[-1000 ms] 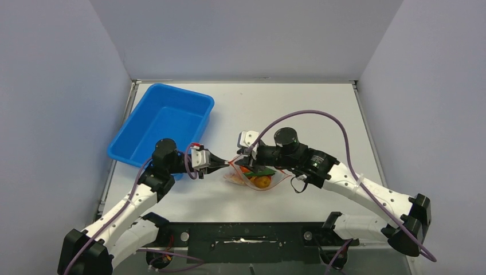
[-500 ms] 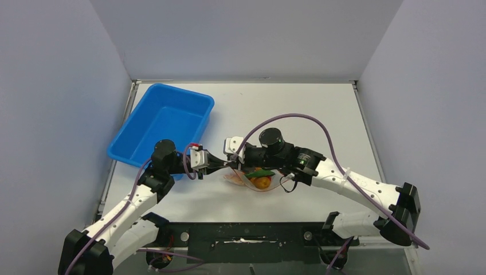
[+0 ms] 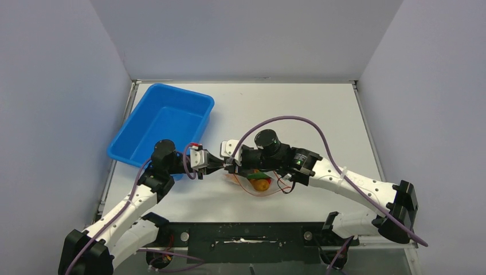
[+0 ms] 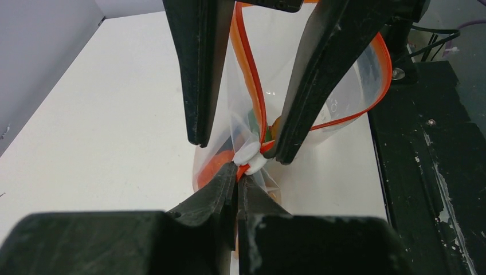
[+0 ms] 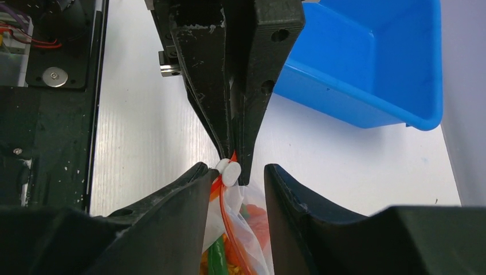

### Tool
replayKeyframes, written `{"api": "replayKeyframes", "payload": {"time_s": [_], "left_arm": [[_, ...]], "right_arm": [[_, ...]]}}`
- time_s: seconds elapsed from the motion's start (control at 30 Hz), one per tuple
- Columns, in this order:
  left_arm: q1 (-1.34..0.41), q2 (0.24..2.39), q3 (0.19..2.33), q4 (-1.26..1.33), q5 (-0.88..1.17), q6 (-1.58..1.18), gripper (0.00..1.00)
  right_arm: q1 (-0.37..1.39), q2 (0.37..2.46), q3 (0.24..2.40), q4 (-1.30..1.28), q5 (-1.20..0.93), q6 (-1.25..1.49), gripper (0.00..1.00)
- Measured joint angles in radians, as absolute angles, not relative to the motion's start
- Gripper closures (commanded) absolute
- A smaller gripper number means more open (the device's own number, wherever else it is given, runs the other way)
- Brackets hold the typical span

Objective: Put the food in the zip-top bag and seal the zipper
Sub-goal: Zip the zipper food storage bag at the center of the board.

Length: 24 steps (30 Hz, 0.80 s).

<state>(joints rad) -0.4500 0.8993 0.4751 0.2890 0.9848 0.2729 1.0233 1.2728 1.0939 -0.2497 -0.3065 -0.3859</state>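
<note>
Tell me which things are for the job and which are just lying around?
For the job: zip-top bag, toy food inside it, zipper, left tool, right tool.
Just lying about: blue tray.

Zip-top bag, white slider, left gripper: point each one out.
zip-top bag (image 4: 278,63), left wrist view, clear wall
white slider (image 5: 231,172), right wrist view, its middle
left gripper (image 4: 236,177), left wrist view, between shut fingertips

The left gripper (image 4: 236,183) pinched a corner of the zip-top bag (image 4: 220,150) beside a white slider (image 4: 247,153). The right gripper (image 4: 239,148) stood parted astride the zipper (image 4: 250,74).
</note>
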Motion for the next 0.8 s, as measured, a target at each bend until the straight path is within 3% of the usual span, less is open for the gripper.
{"api": "replayKeyframes", "payload": {"time_s": [0.2,0.63,0.8], "left_arm": [[-0.45,0.899,0.475,0.293,0.99,0.273,1.0],[-0.45,0.889,0.472,0.296,0.991,0.27,1.0],[-0.45,0.883,0.472,0.296,0.988,0.272,1.0]], "right_arm": [[1.039,1.281,1.106,-0.284,-0.299,-0.386,0.57],[1.06,1.301,1.111,-0.296,-0.213,-0.384,0.97],[1.064,1.298,1.111,-0.295,-0.198,-0.385,1.0]]}}
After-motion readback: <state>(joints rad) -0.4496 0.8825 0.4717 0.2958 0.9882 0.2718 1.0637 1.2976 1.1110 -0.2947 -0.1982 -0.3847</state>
